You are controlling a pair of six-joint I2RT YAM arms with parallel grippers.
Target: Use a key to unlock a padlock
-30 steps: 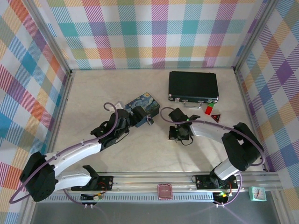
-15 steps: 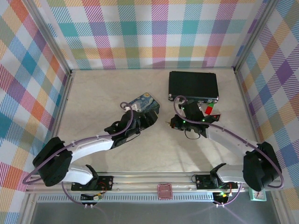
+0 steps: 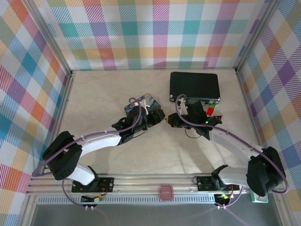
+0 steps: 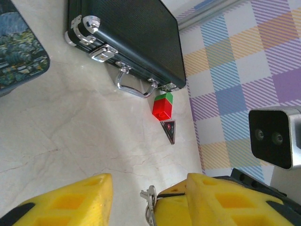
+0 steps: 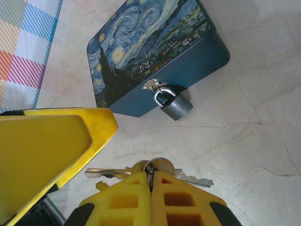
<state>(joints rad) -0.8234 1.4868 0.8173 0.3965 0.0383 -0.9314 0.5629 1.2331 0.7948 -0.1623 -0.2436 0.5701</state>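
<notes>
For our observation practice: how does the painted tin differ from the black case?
The painted tin bears a swirling night-sky picture; the black case is plain. The tin is fastened by a padlock; the case has silvery latches and a handle. The tin looks smaller than the case. Both lie closed on the table.

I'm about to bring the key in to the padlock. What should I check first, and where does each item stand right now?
1. Key held: right end effector shut on the key ring. Ok.
2. Padlock located: hanging shut on the hasp of the tin. Ok.
3. Padlock steadied: left end effector open, holding nothing. Not ok.
4. Key aimed at padlock: key blades lie sideways. Not ok.
5. Keyhole facing: cannot tell.
</notes>
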